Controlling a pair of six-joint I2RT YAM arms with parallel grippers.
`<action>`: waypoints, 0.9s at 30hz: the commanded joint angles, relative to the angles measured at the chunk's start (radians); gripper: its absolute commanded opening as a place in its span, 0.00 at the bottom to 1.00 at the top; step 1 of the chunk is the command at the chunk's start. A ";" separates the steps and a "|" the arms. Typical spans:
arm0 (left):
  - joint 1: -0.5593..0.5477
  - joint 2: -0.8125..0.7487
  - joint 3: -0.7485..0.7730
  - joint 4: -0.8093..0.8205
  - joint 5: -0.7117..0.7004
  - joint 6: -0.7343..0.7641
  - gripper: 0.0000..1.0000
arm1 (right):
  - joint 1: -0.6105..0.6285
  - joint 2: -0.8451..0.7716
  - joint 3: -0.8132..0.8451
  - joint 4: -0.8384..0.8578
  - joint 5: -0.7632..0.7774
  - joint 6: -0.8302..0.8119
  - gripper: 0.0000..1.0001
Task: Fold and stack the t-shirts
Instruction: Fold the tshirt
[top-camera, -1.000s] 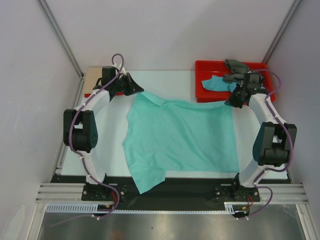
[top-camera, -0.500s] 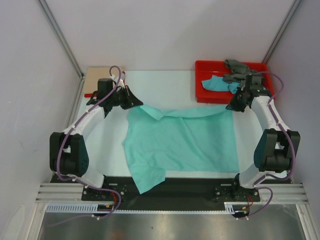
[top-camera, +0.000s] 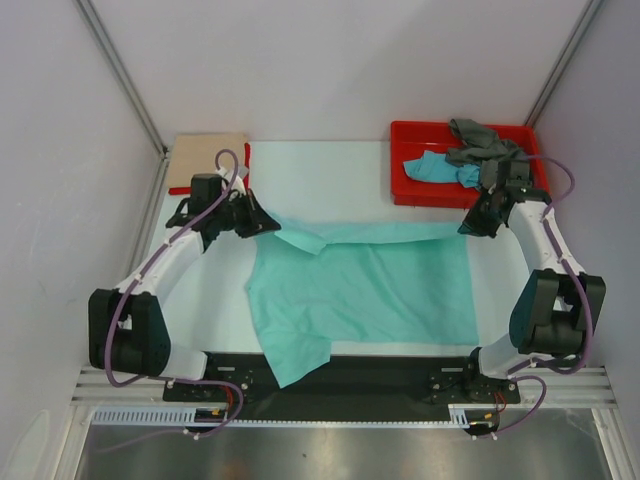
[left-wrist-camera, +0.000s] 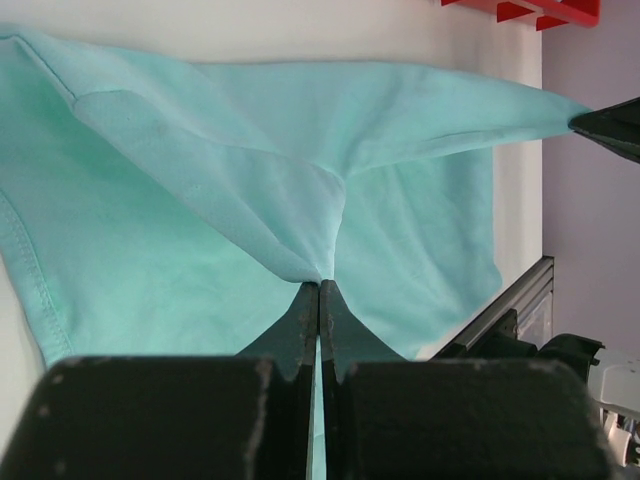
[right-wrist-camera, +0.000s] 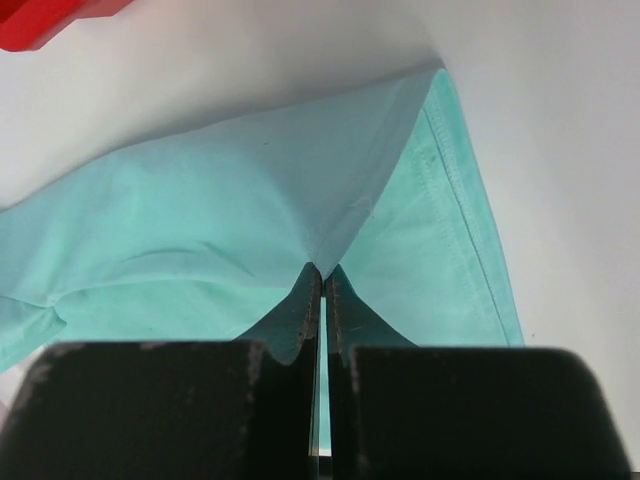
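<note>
Your left end effector (top-camera: 272, 228) and right end effector (top-camera: 466, 229) clamp the mint shirt (top-camera: 370, 290) mid-fold; the grey shirt (top-camera: 475, 135) and blue shirt (top-camera: 430, 168) wait in the tray (top-camera: 400, 192).

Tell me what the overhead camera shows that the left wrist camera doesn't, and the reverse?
Only overhead: the grey shirt and turquoise-blue shirt in the red tray, and a flat beige board far left. Only the wrist: close up, how the left fingers pinch shut on a fold of cloth. Both: the mint-green shirt, raised along its far edge, and a corner of the tray.
</note>
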 joint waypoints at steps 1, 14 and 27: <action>-0.004 -0.048 -0.018 -0.024 -0.015 0.022 0.00 | -0.019 -0.035 -0.002 -0.021 0.024 -0.032 0.00; -0.004 -0.054 -0.116 -0.044 -0.058 0.018 0.00 | -0.022 -0.039 -0.093 -0.021 0.013 -0.044 0.00; -0.004 -0.066 -0.125 -0.142 -0.151 0.044 0.46 | -0.025 -0.014 -0.144 -0.057 0.080 -0.043 0.20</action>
